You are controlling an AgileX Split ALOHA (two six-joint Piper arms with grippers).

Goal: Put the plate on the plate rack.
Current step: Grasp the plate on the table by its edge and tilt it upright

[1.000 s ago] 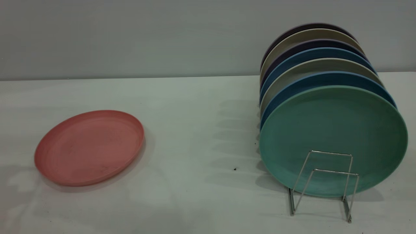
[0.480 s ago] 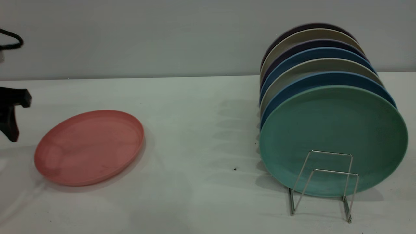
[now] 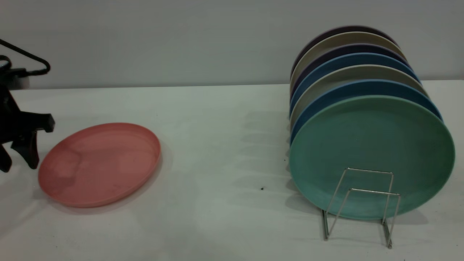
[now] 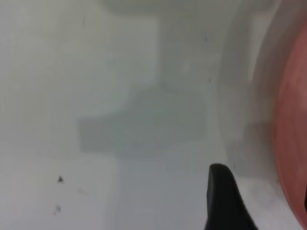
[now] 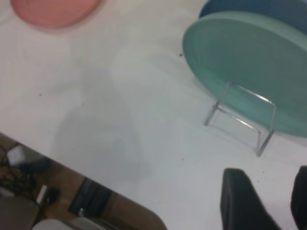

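Observation:
The salmon-pink plate (image 3: 99, 165) lies flat on the white table at the left; it also shows in the left wrist view (image 4: 292, 134) and the right wrist view (image 5: 53, 9). My left gripper (image 3: 16, 161) is open and empty, just left of the plate's left rim and close above the table (image 4: 263, 191). The wire plate rack (image 3: 362, 203) stands at the right with its two front loops bare (image 5: 242, 120). My right gripper (image 5: 273, 201) is open and empty, high above the table in front of the rack, and is out of the exterior view.
Several plates stand upright in the rack, a teal-green plate (image 3: 371, 156) at the front and blue, beige and dark ones behind. The table's front edge (image 5: 96, 172) shows in the right wrist view, with floor and cables below it.
My left gripper has come in from the left edge and moved right, towards the pink plate's rim. The plate and the rack have not moved.

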